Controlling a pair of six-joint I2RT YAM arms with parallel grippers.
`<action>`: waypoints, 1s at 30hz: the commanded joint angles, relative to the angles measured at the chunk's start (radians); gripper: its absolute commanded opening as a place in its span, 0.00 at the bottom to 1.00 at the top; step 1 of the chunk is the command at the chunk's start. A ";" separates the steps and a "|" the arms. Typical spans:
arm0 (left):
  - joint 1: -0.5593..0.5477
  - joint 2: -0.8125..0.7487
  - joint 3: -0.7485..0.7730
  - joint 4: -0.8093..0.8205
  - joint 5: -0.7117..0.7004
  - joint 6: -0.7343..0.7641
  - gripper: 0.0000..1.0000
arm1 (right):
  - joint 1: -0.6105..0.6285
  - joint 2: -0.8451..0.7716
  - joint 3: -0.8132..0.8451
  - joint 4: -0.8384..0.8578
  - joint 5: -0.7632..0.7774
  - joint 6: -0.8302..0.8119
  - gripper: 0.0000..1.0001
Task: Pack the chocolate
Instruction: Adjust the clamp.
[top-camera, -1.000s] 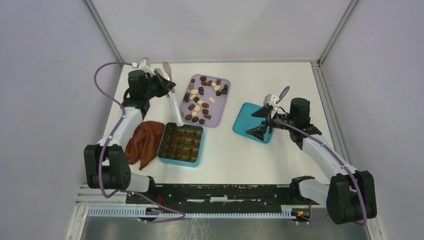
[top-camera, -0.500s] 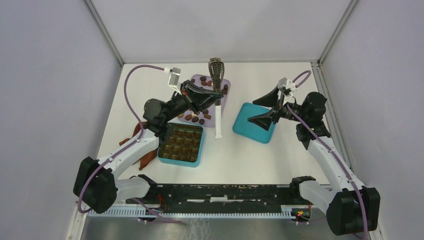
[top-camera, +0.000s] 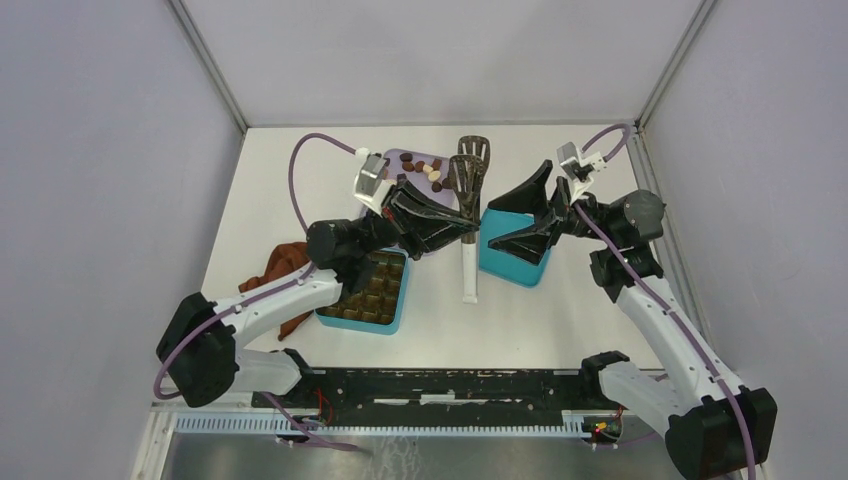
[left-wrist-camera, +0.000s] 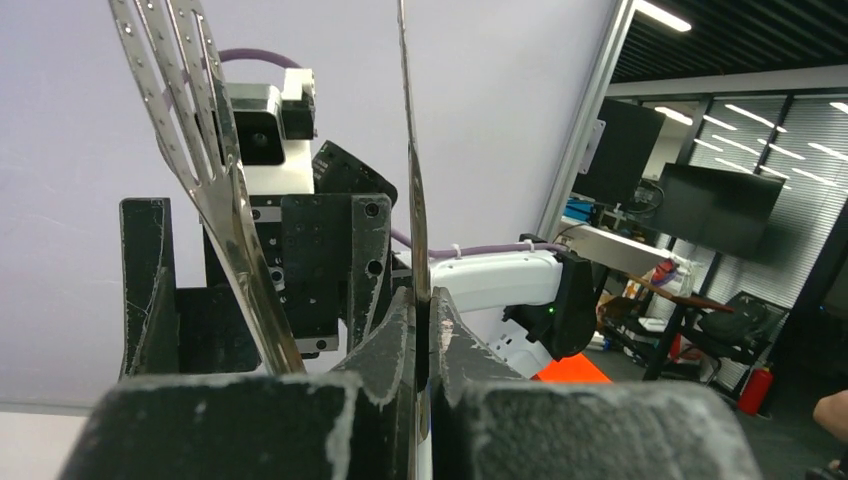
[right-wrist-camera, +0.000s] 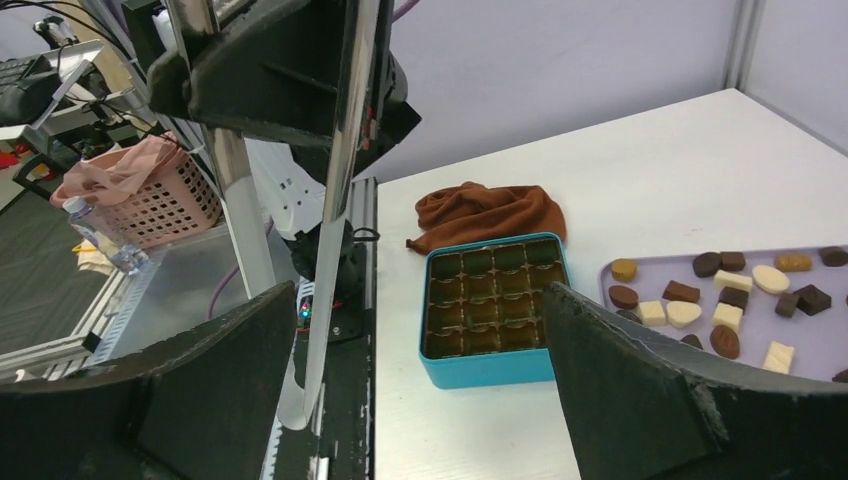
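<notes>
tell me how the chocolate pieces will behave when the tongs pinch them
The chocolate pieces are probably light and stiff: small, with crisp shapes on the tray. The rounded ones may slip or roll from the smooth metal tongs. Likely easy to mark, so pinch gently.

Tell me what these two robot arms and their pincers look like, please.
Both arms match: the left arm and right arm have smooth white segments joined by chunky black joints. A purple cable loops along each to a small pale camera box at the wrist. The left gripper and right gripper each have two matte black, wedge-shaped fingers, scuffed at the edges.
</notes>
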 joint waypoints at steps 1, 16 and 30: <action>-0.034 -0.003 0.046 0.023 -0.008 0.103 0.02 | 0.028 -0.041 0.017 0.002 0.012 0.046 0.97; -0.126 -0.026 0.096 -0.218 -0.065 0.335 0.02 | 0.081 -0.037 -0.041 0.002 0.121 0.078 0.85; -0.135 -0.128 0.058 -0.333 -0.097 0.433 0.02 | 0.056 -0.124 -0.024 -0.053 -0.011 -0.023 0.98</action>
